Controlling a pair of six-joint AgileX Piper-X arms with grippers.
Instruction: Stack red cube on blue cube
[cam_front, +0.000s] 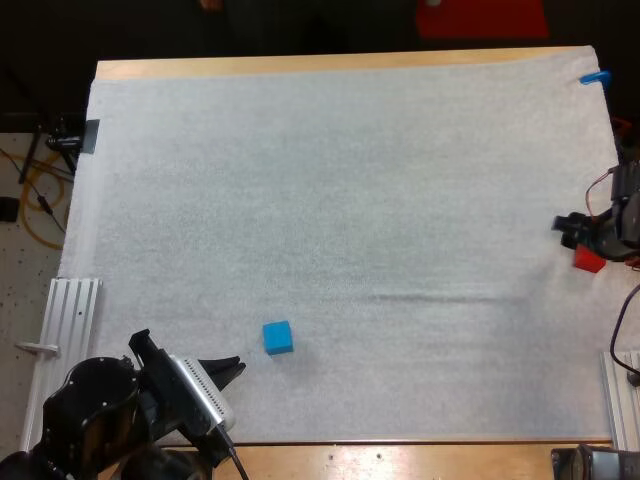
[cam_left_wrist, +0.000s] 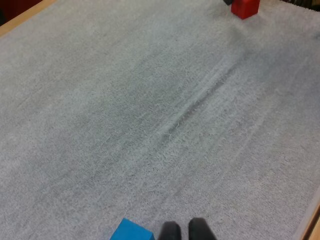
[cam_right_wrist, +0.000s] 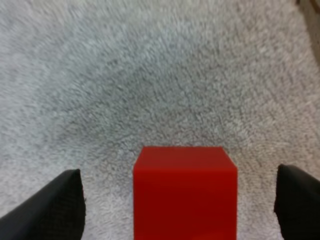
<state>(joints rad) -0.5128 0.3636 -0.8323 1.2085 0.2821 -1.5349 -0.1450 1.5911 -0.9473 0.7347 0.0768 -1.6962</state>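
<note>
My right end effector (cam_right_wrist: 176, 212) is spread wide around the red cube (cam_right_wrist: 184, 192), one finger (cam_right_wrist: 52, 210) on each side and both clear of it. The cube sits on the white mat (cam_front: 350, 200) near its right edge. My left end effector (cam_left_wrist: 185, 231) is pressed together on nothing, high over the area near the blue cube (cam_front: 278, 337) at the near left of the tabletop, well apart from the red one.

Blue cube (cam_left_wrist: 131, 232) — partly off-frame
</note>
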